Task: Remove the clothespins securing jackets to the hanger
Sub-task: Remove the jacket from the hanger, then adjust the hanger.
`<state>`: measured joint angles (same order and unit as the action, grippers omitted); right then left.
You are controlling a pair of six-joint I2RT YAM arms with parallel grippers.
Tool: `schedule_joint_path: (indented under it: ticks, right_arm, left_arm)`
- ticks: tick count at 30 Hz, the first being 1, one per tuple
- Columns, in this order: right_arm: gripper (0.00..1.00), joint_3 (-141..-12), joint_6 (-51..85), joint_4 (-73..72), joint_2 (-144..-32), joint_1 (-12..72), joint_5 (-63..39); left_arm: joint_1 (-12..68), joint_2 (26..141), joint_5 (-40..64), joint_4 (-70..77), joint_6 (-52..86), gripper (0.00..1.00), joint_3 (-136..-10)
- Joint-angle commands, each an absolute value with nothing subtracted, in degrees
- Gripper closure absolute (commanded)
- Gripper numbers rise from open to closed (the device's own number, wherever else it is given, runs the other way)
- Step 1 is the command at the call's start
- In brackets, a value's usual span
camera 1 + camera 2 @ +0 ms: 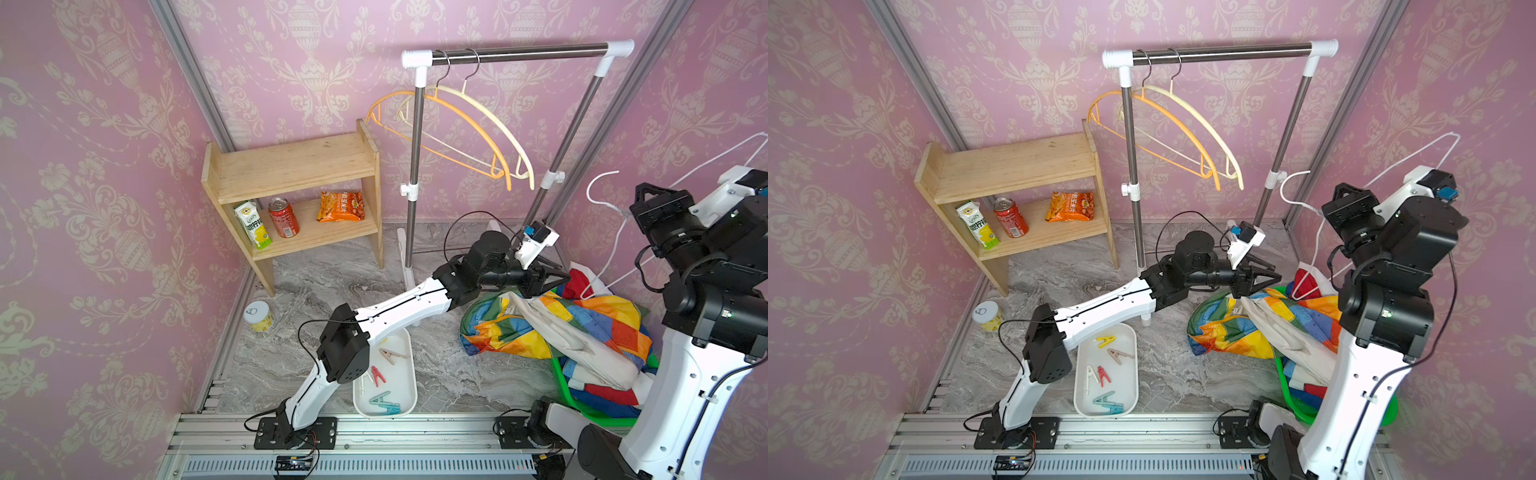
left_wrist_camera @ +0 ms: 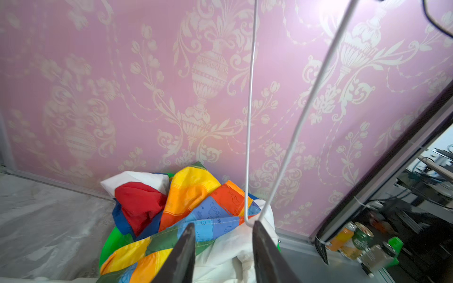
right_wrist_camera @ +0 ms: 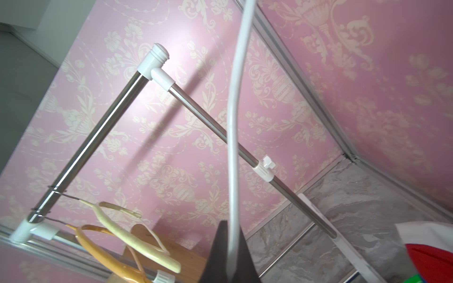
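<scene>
Several clothespins [image 1: 1119, 355], yellow, beige, white, red and teal, lie in the white tray [image 1: 409, 365] by the left arm's base. The rainbow patchwork jacket [image 1: 582, 320] is heaped on the floor and over the green basket [image 1: 582, 409], on top of the blue, red and white jacket [image 2: 139, 198]. My left gripper [image 2: 224, 223] hangs open just above the patchwork cloth, nothing between its fingers. A lower corner of the white wire hanger [image 2: 250, 122] sits beside one fingertip. My right gripper [image 3: 229, 225] is shut on that hanger's wire and holds it up above the heap [image 1: 1391, 166].
The clothes rack [image 1: 519, 54] stands at the back with an orange hanger [image 1: 465, 120] and a cream hanger [image 1: 498, 124] on it. A wooden shelf [image 1: 291, 166] holds a carton, a can and a snack bag. A small jar [image 1: 257, 316] stands by the left wall.
</scene>
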<state>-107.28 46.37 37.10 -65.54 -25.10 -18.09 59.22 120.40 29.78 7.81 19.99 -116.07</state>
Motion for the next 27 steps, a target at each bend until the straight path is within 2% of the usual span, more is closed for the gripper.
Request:
schedule_joint_path:
  ticks: [1,2,5,6,9,16,22,25,27]
  right_arm:
    - [1.00,-105.53,55.49,29.85,-67.60,-25.39,-26.09]
    - [1.00,-104.17,57.63,27.54,-67.63,-25.25,-27.13]
    - [1.00,-101.32,61.79,22.32,-67.84,-24.33,-28.28]
    - [1.00,-101.24,62.46,21.94,-68.22,-23.64,-28.30]
    - [1.00,-101.32,64.32,20.11,-68.90,-21.38,-28.25]
    - [1.00,-105.13,65.54,21.86,-70.58,-18.55,-29.36]
    - [1.00,-105.55,66.53,23.54,-70.58,-18.46,-28.98]
    - [1.00,-104.74,67.53,23.49,-70.38,-18.46,-28.98]
    - [1.00,-103.86,67.72,23.42,-69.97,-18.46,-28.55]
  left_arm:
    - [57.78,110.50,24.69,10.84,15.75,0.52,-107.82]
    - [57.45,109.30,25.08,9.75,15.69,0.51,-107.46]
    - [57.50,108.28,28.56,6.50,15.15,0.34,-108.79]
    - [57.61,108.63,29.54,5.83,15.39,0.31,-109.70]
    - [57.90,110.04,28.90,2.88,13.75,0.29,-111.39]
    - [58.31,114.40,25.04,-4.74,8.42,0.30,-116.03]
    - [58.54,114.83,20.49,-4.72,6.09,0.29,-115.29]
    - [58.47,115.72,21.10,-4.66,6.41,0.35,-116.51]
    - [58.50,116.36,21.59,-4.59,6.85,0.50,-117.35]
